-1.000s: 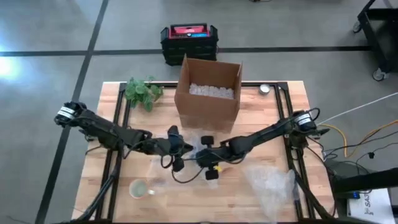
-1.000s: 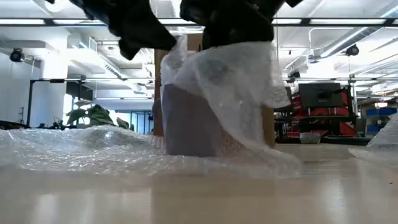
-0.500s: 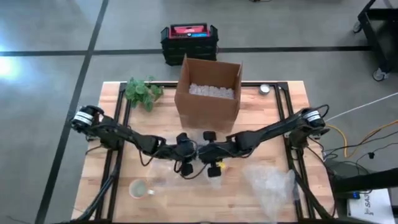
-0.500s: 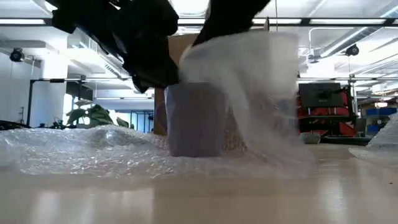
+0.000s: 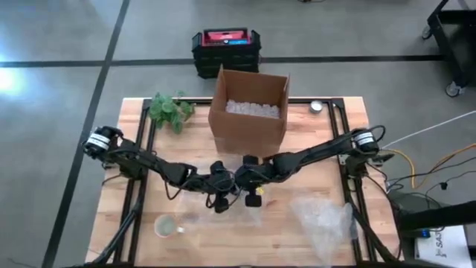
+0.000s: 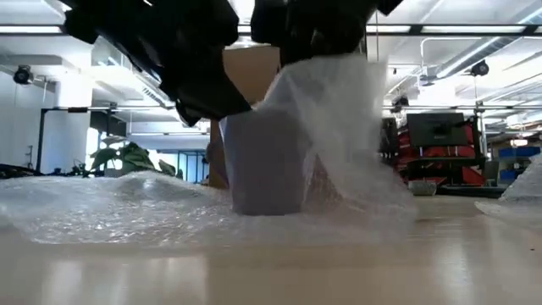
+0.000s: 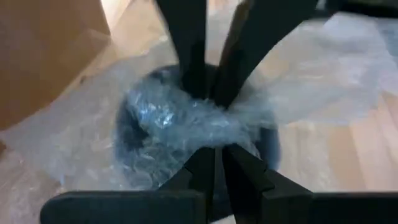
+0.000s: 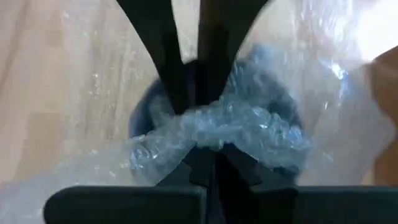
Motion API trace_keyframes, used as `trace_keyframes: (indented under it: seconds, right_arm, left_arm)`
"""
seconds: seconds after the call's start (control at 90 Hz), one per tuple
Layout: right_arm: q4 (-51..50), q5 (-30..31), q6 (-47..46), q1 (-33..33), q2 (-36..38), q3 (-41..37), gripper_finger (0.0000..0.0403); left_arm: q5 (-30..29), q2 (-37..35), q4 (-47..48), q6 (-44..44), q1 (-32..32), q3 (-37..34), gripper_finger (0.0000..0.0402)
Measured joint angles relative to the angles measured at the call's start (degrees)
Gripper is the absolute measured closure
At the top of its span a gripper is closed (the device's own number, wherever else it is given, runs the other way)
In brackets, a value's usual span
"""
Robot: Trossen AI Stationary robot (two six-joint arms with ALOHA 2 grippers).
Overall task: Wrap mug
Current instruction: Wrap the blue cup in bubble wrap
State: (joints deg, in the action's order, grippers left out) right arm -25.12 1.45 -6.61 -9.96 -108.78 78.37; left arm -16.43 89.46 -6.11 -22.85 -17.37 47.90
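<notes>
A blue-grey mug (image 6: 264, 165) stands upright near the middle of a wooden bench (image 5: 338, 238), just in front of a cardboard box (image 5: 249, 108). Clear bubble wrap (image 6: 339, 127) lies under it and is drawn up over its rim. The left gripper (image 7: 214, 163) and the right gripper (image 8: 211, 163) meet directly above the mug, each clenched on bunched bubble wrap at the mug's mouth. A small green plant (image 5: 169, 110) sits at the bench's far left corner.
</notes>
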Motion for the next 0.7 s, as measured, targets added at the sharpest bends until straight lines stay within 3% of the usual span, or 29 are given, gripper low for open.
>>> trace_keyframes:
  seconds: [0.267,0.7]
  right_arm:
    - [1.15,-0.43,-0.27,-0.02,-0.60,-0.13,0.0403]
    - [-0.21,-0.62,-1.85,0.00,0.03,0.98,0.0403]
  left_arm:
    - [-0.65,-4.56,0.20,1.98,0.10,0.15,0.0381]
    - [-1.59,6.86,-4.46,0.05,0.15,0.37,0.0381]
